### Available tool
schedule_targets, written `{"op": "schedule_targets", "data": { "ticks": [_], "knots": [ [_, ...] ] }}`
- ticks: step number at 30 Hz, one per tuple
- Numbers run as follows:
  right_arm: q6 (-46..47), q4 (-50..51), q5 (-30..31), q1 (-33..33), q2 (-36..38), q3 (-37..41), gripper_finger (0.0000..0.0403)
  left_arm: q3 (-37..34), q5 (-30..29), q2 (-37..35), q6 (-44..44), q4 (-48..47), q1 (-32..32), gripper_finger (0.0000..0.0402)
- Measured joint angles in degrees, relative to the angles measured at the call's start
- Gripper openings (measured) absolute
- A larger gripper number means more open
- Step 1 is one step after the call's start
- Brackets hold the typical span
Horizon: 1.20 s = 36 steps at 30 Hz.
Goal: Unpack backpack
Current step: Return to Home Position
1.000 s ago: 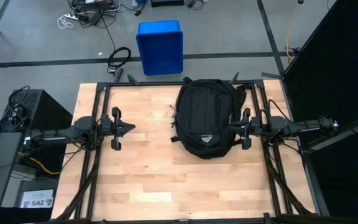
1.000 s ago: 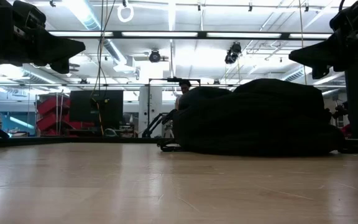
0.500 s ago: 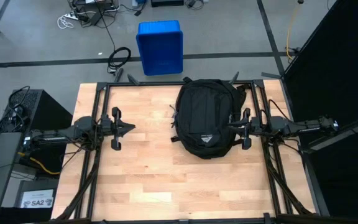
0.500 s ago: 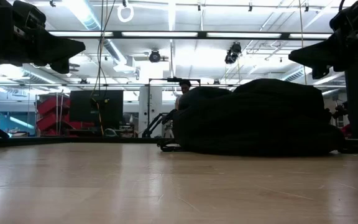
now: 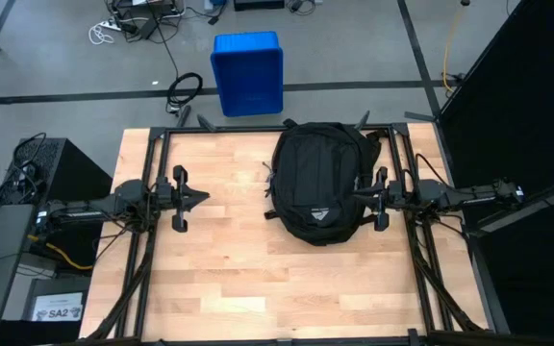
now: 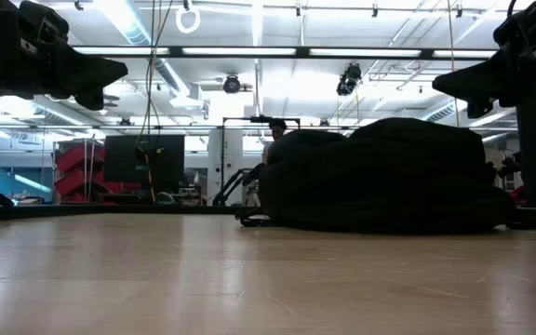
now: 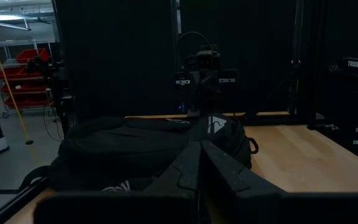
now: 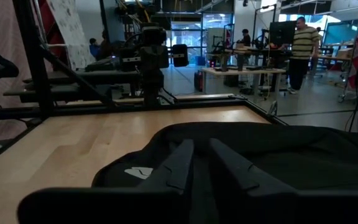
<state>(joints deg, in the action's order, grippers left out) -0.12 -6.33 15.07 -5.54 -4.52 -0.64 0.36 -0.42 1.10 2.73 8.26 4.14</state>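
At the two side edges of the table [image 5: 229,269], your arms sit stretched level and facing each other. The left gripper [image 5: 198,197] hangs over bare wood, well apart from the bag, with its fingers pressed together to a point. The right gripper [image 5: 358,195] is also drawn in, and its own wrist view shows only a thin slit between the fingers. It is holding nothing.

Mind that right one. From above, its tip overlaps the right flank of the backpack [image 5: 317,178], but the low view shows it hanging clear above the bag's crest. The arm is already parked at home, so I'd keep that height and hold it still. Don't dip, because the straps [image 5: 381,154] bunch on that side, just beside the fingers, and could snag. The left arm looks as good as parked, so leave it be.

Now the bag. It lies flat on the far right part of the table, close to the back rail, front panel up. The white triangular logo [image 5: 317,213] sits at the near end. It is black, rounded and plump, with the panel smooth, and I can't make out any gap in the zip from here. Nothing unpacked shows on the wood. A blue crate [image 5: 247,72] stands on the floor beyond the table.
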Motion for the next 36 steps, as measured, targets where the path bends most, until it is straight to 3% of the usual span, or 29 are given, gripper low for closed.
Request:
{"op": "schedule_targets", "data": {
  "ticks": [13,27,36],
  "knots": [
    [0.0,0.0,0.0,0.0,0.0,0.0,0.0044,0.0,0.0,0.0,0.0,0.0,0.0,0.0],
    [0.0,0.0,0.0,0.0,0.0,0.0,0.0025,0.0,0.0,0.0,0.0,0.0,0.0,0.0],
    [0.0,0.0,0.0,0.0,0.0,0.0,0.0034,0.0,0.0,0.0,0.0,0.0,0.0,0.0]
  ]
}}
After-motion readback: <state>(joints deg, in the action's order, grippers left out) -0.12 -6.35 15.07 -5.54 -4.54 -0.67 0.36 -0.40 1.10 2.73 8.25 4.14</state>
